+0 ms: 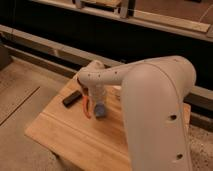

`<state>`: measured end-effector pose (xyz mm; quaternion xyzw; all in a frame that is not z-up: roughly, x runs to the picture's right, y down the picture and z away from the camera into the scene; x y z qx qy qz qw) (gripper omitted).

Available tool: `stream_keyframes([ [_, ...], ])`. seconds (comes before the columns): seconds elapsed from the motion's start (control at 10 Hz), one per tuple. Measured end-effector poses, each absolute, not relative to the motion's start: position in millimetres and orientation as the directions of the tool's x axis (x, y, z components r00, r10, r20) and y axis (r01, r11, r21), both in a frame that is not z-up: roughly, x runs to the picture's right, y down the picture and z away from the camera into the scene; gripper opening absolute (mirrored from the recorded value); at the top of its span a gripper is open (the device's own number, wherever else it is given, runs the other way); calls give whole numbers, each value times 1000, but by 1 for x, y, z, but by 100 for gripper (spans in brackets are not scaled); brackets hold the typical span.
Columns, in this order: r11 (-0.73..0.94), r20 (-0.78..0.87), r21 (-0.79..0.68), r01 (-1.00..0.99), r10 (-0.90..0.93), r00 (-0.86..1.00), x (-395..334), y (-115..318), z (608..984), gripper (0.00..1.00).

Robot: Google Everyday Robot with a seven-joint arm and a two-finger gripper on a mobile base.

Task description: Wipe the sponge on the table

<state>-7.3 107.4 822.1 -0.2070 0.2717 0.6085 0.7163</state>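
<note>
Pincer [99, 103] is seen below the wrist, over the far-middle of the tabletop [70, 137], pointed down. Its fingers are pressed together, and the sponge [100, 109] appears to be pinched at the tip. The sponge is held above the planks, not in contact with the wood. How much of the surface is already wiped cannot be read from the planks.

Step in hand is judged to be a wipe stroke:
- Light, steady downward load is wanted. The block is soft, so too much squash is likely to drag it or twist it out of the pinch.
- The sponge face is best kept flat, with the wrist held vertical.
- Short, straight passes along the grain are preferred.

Clearance:
- The orange-red stick [86, 106] lies just beside the sponge on the camera-left side. A stroke that way is likely to shove it.
- The black block [71, 99] lies farther camera-left, near the tabletop edge, and could be pushed off by the stick.
- Bare planks are seen toward the near edge and the near-left corner, and the most open room is there.
- The camera-right part of the tabletop is hidden by the arm [155, 115], so what lies there cannot be told.
- Strokes should be stopped well short of the near edge.
</note>
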Motion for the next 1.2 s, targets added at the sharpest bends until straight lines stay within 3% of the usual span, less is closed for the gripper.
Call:
stream_keyframes([
  [0.5,115,-706,187,-976,706,-52,55,140,809,0],
  [1.2,78,-721,185,-980,688,-81,51,99,847,0],
])
